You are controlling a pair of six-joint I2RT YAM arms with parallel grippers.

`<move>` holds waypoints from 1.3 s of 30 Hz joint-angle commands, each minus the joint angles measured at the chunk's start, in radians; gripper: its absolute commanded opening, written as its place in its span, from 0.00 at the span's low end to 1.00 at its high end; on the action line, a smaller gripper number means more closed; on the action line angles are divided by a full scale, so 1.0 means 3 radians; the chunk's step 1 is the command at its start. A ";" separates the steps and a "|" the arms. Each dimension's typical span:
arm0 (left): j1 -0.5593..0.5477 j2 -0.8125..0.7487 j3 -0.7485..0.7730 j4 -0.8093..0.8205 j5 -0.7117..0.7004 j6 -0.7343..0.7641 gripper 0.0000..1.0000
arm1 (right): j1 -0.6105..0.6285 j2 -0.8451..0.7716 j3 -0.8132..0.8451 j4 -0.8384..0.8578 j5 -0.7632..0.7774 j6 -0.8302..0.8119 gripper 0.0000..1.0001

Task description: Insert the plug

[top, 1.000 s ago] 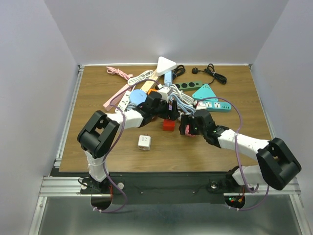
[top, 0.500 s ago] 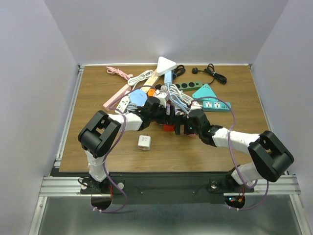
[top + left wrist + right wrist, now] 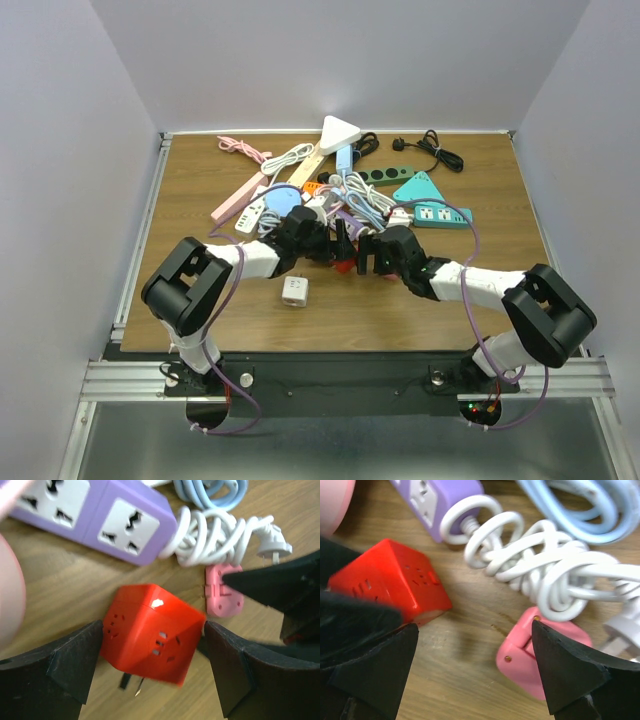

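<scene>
Left wrist | left fingers (image 3: pixel 60 665) spread, flanking red cube (image 3: pixel 150 632) | pink plug (image 3: pixel 222 592) beside

Top cam: red cube socket (image 3: pixel 345 265) mostly hidden betw. my left gripper (image 3: pixel 338 243) & right gripper (image 3: pixel 368 255).

Left wrist cam: pink plug (image 3: pixel 223 592), right of cube, partly behind a right-gripper finger (image 3: pixel 270 582). Purple power strip (image 3: pixel 95 515) above cube is cut off at the edge. Prongs under cube are blurred.

Right wrist cam: cube's left side lost behind a blurred left-gripper finger (image 3: pixel 355 615).
</scene>
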 commanded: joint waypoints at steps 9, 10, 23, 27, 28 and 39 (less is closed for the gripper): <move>-0.0149 -0.0503 -0.0401 0.0312 0.0375 -0.0548 0.93 | 0.0010 0.0013 0.0156 0.0180 0.0647 0.0128 1.00; -0.0185 -0.0503 -0.0411 0.0338 0.0381 -0.0584 0.93 | 0.0010 0.0029 0.0171 0.0175 0.0678 0.0132 1.00; -0.0364 -0.1039 -0.0642 0.0190 0.0085 -0.0809 0.93 | 0.0010 -0.0196 0.0452 -0.0402 0.0842 0.0168 1.00; -0.0283 -0.1489 -0.0652 -0.0361 -0.0365 -0.0636 0.96 | 0.0010 -0.0283 0.0687 -0.0688 0.0531 0.0087 1.00; -0.0242 -0.1637 -0.0642 -0.0464 -0.0431 -0.0554 0.97 | 0.0010 -0.0243 0.0794 -0.0719 0.0434 0.0026 1.00; 0.0209 -0.2144 -0.0913 -0.0915 -0.0565 -0.0477 0.99 | 0.0036 0.0647 0.1505 -0.1353 -0.0421 -0.0205 1.00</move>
